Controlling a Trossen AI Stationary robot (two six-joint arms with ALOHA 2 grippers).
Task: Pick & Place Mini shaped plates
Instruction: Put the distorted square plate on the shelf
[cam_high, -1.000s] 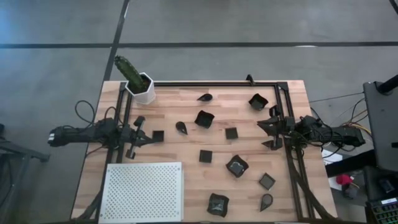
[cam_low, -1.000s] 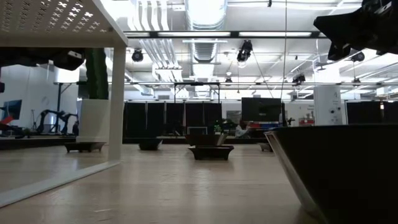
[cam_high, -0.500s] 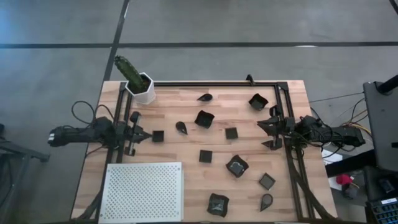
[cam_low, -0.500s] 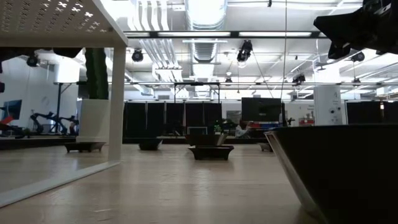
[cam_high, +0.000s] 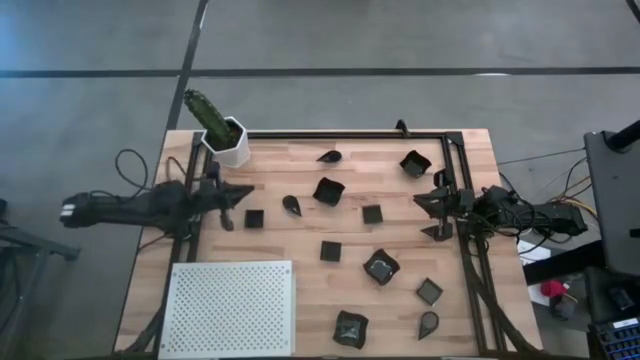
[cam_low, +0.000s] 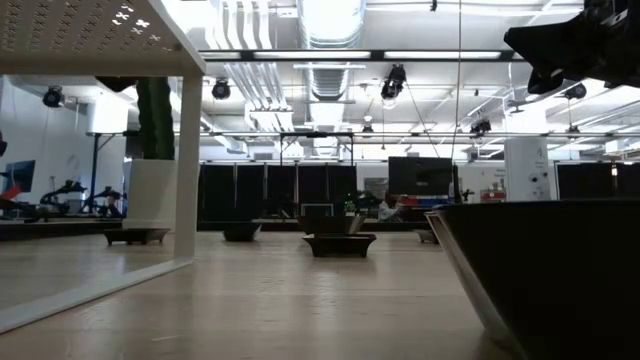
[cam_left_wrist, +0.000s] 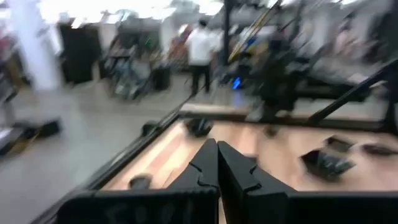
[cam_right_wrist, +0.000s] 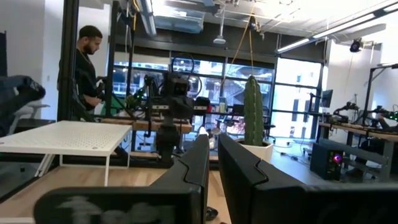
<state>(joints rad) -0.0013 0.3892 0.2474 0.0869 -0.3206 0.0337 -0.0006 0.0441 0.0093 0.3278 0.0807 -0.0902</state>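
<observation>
Left end effector (cam_high: 236, 193) with fingers pressed together, above the surface (cam_high: 300, 285) near a small square plate (cam_high: 254, 218), right end effector (cam_high: 432, 204) likewise closed, at the right edge

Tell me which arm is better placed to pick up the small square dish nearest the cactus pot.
Probably the left. The left gripper sits right beside that square dish, just below the cactus pot, with its jaws shut. The right gripper waits at the table's far right edge.
</observation>
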